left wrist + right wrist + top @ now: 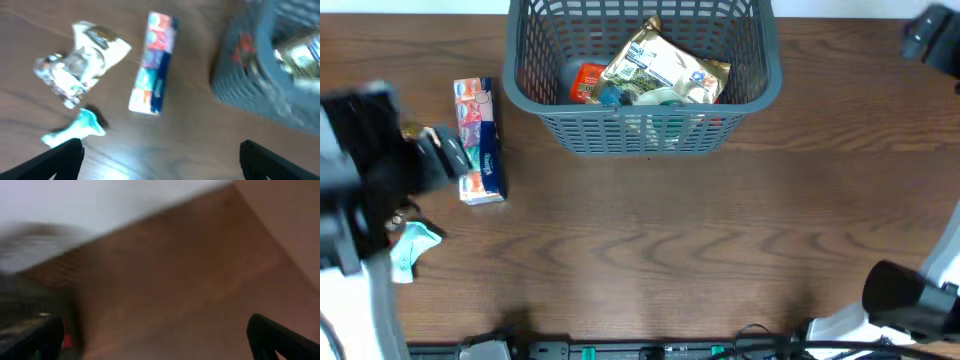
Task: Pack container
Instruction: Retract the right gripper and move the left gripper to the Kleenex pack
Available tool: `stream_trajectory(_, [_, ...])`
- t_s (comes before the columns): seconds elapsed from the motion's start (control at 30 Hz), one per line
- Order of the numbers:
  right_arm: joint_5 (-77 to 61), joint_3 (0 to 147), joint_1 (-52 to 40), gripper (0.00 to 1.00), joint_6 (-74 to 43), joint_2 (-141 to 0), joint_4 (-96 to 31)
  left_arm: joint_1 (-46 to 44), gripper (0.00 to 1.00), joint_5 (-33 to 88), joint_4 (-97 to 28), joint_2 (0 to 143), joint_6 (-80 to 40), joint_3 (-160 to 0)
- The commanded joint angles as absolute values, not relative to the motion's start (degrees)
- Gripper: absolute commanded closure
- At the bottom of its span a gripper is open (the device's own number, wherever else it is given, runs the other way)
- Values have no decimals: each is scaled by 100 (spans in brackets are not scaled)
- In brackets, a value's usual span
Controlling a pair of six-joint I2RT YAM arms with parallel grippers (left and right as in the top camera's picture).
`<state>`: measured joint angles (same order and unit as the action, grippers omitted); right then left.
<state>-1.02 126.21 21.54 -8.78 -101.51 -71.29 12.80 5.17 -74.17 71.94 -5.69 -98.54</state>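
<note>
Currently the container holds a gold packet, seemingly others.

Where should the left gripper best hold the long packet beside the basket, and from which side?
Probably best: grip the long packet across its narrow width, near the middle, coming from above. It lies flat on the table, and both long sides are free.

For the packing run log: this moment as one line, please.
container: holds gold packet, orange item | table: tissue pack, crumpled packet, teal wrapper outside | left gripper: open, empty | right gripper: open, empty
</note>
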Motion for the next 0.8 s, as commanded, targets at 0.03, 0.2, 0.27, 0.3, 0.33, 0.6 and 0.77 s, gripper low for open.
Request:
stream_trajectory(0.03, [-89, 12291, 2386, 1, -1131, -10235, -7144, 1516, 2, 454, -7467, 8512, -266, -10621])
stream_trajectory(0.2, [-58, 11952, 2421, 1, -1059, -10245, -7131, 1509, 2, 401, -7059, 9544, -148, -10624])
stream_trajectory(0.27, [-45, 11880, 2421, 1, -1063, -10245, -7144, 1503, 1, 384, -6945, 9959, -104, -10619])
stream_trajectory(0.3, [-45, 11863, 2418, 1, -1063, -10245, -7144, 1496, 1, 384, -6917, 10088, -67, -10619])
stream_trajectory(0.33, [-45, 11850, 2418, 1, -1063, -10245, -7140, 1474, 1, 386, -6879, 10269, 5, -10619])
stream_trajectory(0.6, [-47, 11843, 2418, 1, -1070, -10245, -7137, 1273, 1, 384, -6447, 11397, 775, -10608])
stream_trajectory(0.77, [-47, 11843, 2412, 1, -1068, -10245, -7137, 1271, 2, 384, -6117, 12005, 939, -10608])
